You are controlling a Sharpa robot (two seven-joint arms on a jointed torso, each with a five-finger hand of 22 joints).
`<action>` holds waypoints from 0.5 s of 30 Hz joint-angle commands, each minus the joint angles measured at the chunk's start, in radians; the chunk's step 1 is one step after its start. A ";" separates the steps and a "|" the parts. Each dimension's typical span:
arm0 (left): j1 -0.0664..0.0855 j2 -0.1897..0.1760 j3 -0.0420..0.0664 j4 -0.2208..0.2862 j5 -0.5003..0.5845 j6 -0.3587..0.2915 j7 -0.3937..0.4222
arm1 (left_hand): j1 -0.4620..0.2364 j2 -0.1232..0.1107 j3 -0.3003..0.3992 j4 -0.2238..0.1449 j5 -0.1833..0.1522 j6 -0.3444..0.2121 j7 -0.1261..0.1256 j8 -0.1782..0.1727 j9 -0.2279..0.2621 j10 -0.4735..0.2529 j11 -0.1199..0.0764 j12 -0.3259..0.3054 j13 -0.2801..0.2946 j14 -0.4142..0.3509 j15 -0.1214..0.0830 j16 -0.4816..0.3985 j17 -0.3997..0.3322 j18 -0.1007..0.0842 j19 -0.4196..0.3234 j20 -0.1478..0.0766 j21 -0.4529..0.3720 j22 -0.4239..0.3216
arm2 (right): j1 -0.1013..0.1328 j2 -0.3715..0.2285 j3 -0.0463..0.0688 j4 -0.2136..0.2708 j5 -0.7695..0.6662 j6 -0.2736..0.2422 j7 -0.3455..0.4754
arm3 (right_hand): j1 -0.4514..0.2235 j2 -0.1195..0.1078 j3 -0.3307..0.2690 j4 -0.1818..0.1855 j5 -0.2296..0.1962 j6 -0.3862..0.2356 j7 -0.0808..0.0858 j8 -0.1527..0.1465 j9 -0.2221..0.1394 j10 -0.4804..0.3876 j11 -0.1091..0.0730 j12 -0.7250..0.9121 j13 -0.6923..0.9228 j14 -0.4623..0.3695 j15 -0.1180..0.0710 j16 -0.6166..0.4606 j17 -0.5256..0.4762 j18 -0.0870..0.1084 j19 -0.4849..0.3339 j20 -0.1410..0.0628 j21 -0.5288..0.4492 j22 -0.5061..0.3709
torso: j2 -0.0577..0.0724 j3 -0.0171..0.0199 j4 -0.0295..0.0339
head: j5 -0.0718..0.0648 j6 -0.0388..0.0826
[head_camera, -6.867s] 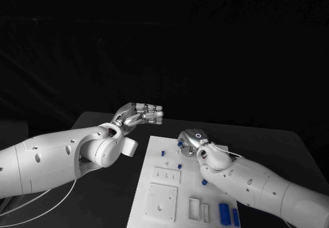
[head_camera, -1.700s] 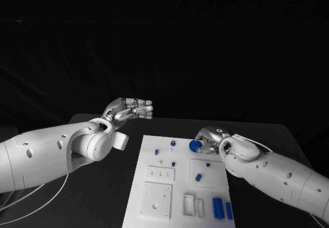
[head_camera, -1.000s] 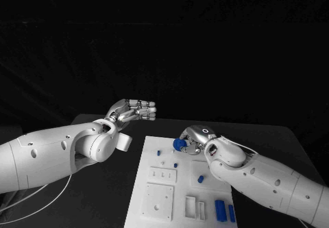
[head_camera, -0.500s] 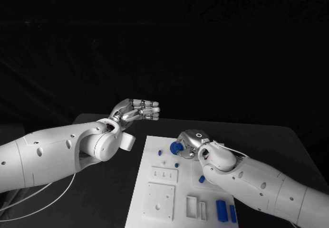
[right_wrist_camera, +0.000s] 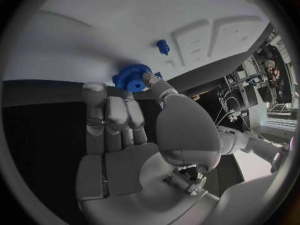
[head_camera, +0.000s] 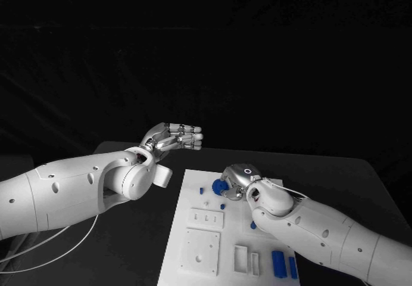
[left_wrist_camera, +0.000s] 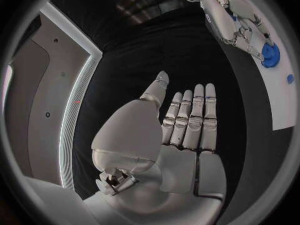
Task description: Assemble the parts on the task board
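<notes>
Right hand pinching blue gear at rim, 11 o'clock on task board; small, stiff, probably slippery; left hand open, empty.

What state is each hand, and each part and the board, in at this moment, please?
Right hand: holds the blue gear over the far end of the board.
Left hand: raised off the table, holding nothing, fingers straight and side by side.
Task board: flat on the table.
Two blue bars: lying at the board's near right corner.
</notes>
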 commanded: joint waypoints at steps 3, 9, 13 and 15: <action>0.001 0.004 0.001 -0.001 -0.004 -0.003 0.003 | -0.001 0.007 -0.002 -0.006 -0.001 0.001 -0.003 -0.006 -0.001 -0.003 -0.003 0.000 0.001 0.006 -0.002 -0.003 -0.001 0.018 0.007 0.001 0.002 0.001 | -0.001 0.006 -0.001 -0.003 -0.014 -0.008 0.007 | 0.011 0.001 -0.006 0.002 -0.006 0.009 -0.004 0.005 0.002 -0.002 -0.001 -0.003 0.025 -0.001 -0.004 -0.004 0.000 -0.007 0.047 -0.007 -0.004 0.069 | 0.000 -0.0005 0.0016 | -0.003 0.000; 0.001 0.007 0.001 -0.003 -0.004 -0.003 0.002 | -0.001 0.007 -0.002 -0.006 -0.001 0.001 -0.003 -0.006 -0.001 -0.003 -0.003 0.000 0.001 0.006 -0.002 -0.003 -0.001 0.018 0.007 0.001 0.002 0.001 | -0.001 0.015 -0.003 -0.016 -0.014 -0.004 0.008 | 0.011 0.000 -0.007 0.004 -0.008 0.007 -0.004 0.004 0.001 -0.003 -0.001 -0.005 0.024 -0.002 -0.004 -0.006 -0.002 -0.007 0.047 -0.007 -0.006 0.069 | 0.001 -0.0002 0.0013 | -0.002 -0.001; 0.001 0.008 0.001 -0.004 -0.004 -0.003 0.001 | -0.001 0.007 -0.002 -0.006 -0.001 0.001 -0.003 -0.006 -0.001 -0.003 -0.003 0.000 0.001 0.006 -0.002 -0.003 -0.001 0.018 0.007 0.001 0.002 0.001 | -0.001 0.020 -0.005 -0.028 -0.012 -0.001 0.008 | 0.011 -0.002 -0.010 0.006 -0.020 -0.003 -0.001 0.004 0.001 -0.008 0.001 -0.013 0.018 -0.003 -0.002 -0.011 -0.006 -0.006 0.046 -0.006 -0.013 0.067 | 0.000 -0.0006 0.0000 | -0.002 -0.002; 0.001 0.008 0.001 -0.004 -0.004 -0.003 0.001 | -0.001 0.007 -0.002 -0.006 -0.001 0.001 -0.003 -0.006 -0.001 -0.003 -0.003 0.000 0.001 0.006 -0.002 -0.003 -0.001 0.018 0.007 0.001 0.002 0.001 | -0.001 0.021 -0.007 -0.034 -0.009 0.000 0.010 | 0.010 -0.008 -0.017 0.009 -0.040 -0.037 0.007 0.004 -0.002 -0.014 0.006 -0.024 0.011 -0.004 0.000 -0.017 -0.011 -0.005 0.045 -0.005 -0.021 0.065 | 0.000 -0.0013 -0.0003 | -0.002 -0.002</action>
